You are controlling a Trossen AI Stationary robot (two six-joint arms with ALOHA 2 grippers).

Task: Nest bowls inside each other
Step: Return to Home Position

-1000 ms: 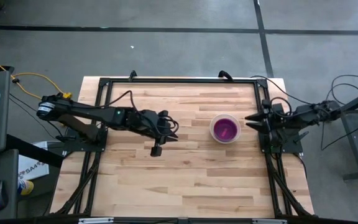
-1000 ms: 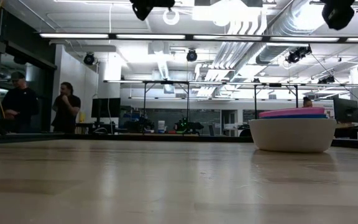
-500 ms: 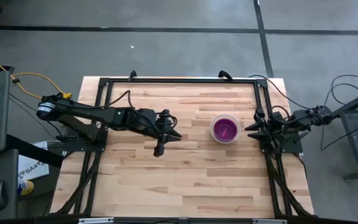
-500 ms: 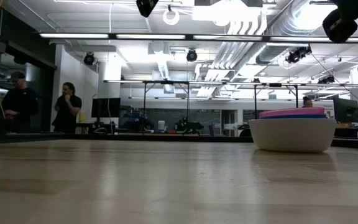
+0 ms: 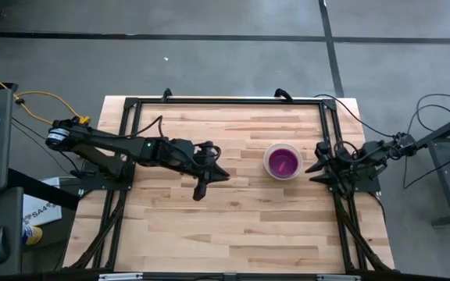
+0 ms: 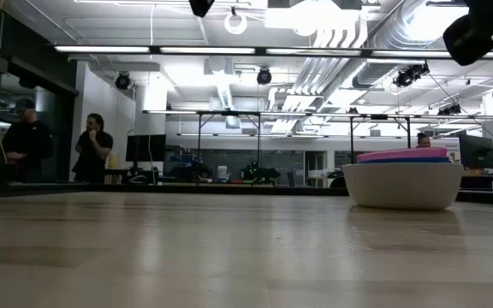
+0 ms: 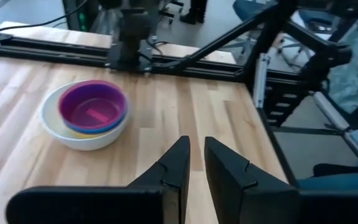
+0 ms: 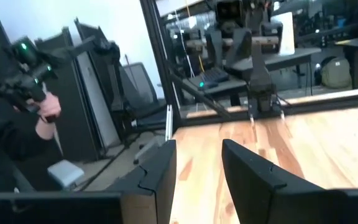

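The bowls [image 5: 282, 161] stand nested in one stack on the wooden table, right of its middle. In the left wrist view the stack [image 7: 92, 112] shows a white bowl outermost, then yellow and blue rims, with purple innermost. The white bowl's base [image 6: 403, 204] rests on the table. My left gripper [image 5: 223, 173] hovers left of the stack, pointing at it, its fingers [image 7: 179, 155] a narrow gap apart with nothing between them. My right gripper [image 5: 309, 168] hangs open just right of the stack, by the table's right edge, also holding nothing [image 8: 199, 146].
A black frame rail [image 5: 225, 101] runs along the table's far edge and down both sides. The wood left of and in front of the stack is bare. Two people [image 6: 58, 150] stand in the room beyond, and a person's hand [image 8: 45, 121] shows off the table's side.
My right gripper has sunk and drawn a little toward the table's near edge, staying beside the stack. My left gripper has rolled and tipped slightly on the spot. The bowls have not moved.
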